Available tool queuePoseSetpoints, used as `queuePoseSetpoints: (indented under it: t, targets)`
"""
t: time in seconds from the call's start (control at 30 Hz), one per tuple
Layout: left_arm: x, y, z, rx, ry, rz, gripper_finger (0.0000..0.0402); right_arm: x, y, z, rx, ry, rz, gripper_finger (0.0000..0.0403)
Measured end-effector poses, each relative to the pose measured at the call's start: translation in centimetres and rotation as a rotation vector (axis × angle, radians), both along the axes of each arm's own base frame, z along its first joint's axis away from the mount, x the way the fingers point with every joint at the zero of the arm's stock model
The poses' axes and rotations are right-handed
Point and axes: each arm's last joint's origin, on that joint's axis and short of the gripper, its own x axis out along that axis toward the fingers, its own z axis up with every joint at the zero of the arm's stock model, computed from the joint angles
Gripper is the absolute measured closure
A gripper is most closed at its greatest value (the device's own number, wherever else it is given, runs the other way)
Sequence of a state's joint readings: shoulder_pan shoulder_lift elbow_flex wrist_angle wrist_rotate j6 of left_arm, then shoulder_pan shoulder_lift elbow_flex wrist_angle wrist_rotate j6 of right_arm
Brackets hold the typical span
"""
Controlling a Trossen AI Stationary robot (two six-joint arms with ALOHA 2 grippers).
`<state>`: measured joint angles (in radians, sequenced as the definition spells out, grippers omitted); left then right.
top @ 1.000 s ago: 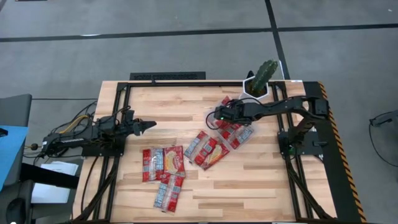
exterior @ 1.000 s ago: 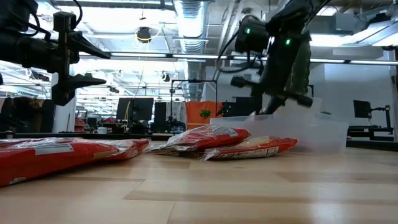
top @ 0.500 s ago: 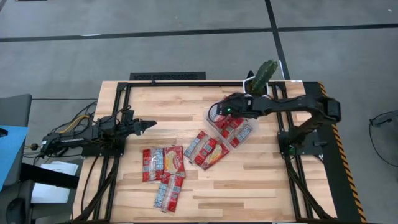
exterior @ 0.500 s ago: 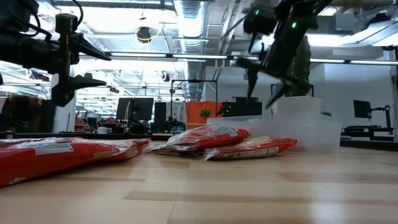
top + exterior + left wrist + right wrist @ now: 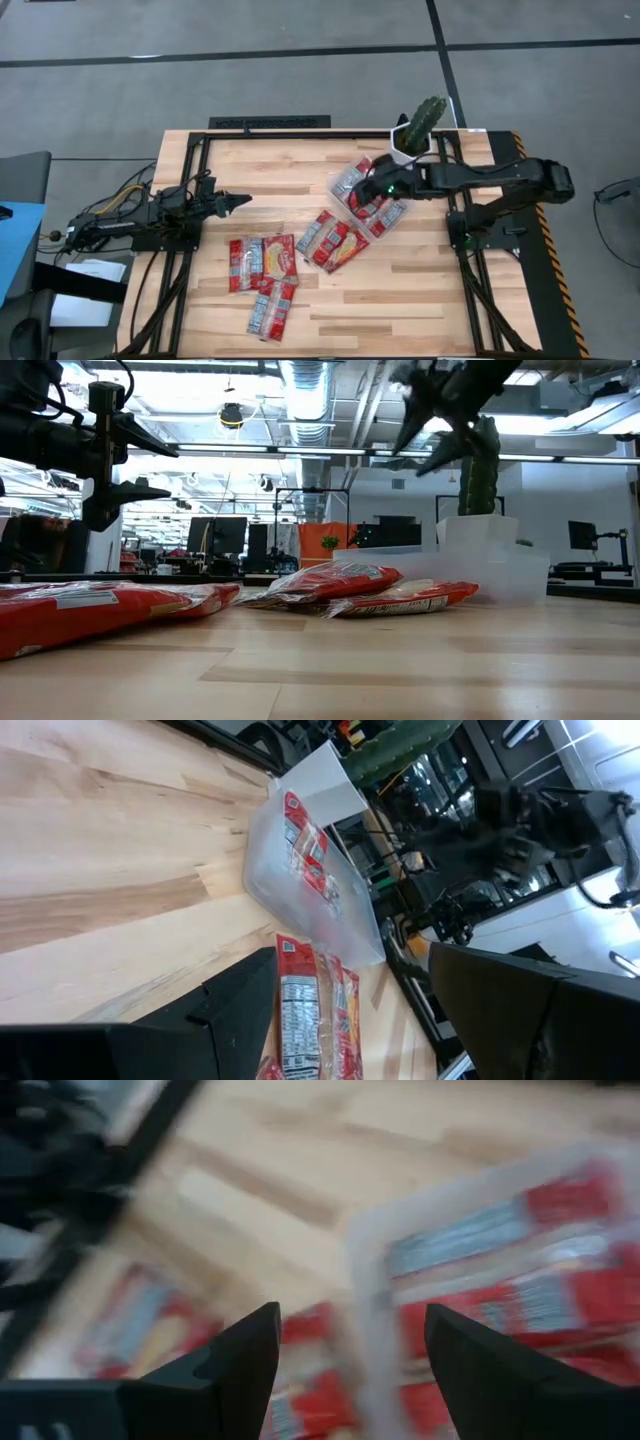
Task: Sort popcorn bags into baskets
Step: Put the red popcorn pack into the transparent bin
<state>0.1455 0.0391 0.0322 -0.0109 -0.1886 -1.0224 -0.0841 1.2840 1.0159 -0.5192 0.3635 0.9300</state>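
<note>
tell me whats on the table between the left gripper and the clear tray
Bare wood and two red packets, in the high view: the packets lie between the left gripper and the clear tray.

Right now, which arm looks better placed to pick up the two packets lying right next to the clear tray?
Probably the right. Its gripper hangs open and empty over the tray, with the two packets just beside it. The left gripper waits open near the table's left edge, farther from them.
</note>
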Motion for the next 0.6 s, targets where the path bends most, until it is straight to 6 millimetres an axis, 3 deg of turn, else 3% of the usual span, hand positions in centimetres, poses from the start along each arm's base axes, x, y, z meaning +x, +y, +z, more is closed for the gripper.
queuePoseSetpoints:
  t: [0.17, 0.33, 0.6]
  targets:
    - [0.0, 0.0, 0.0, -0.019, -0.006, 0.001, 0.0153, -0.6, -2.2, -2.0, -0.077, 0.242, -0.155, 0.0133]
    - [0.0, 0.0, 0.0, -0.019, -0.007, 0.011, 0.0153, 0.5, -4.7, -5.2, -0.037, 0.414, -0.115, 0.0144]
    - [0.0, 0.1, 0.0, -0.018, -0.010, 0.041, 0.0153, 2.2, -7.6, -9.4, 0.004, 0.511, -0.107, 0.0180]
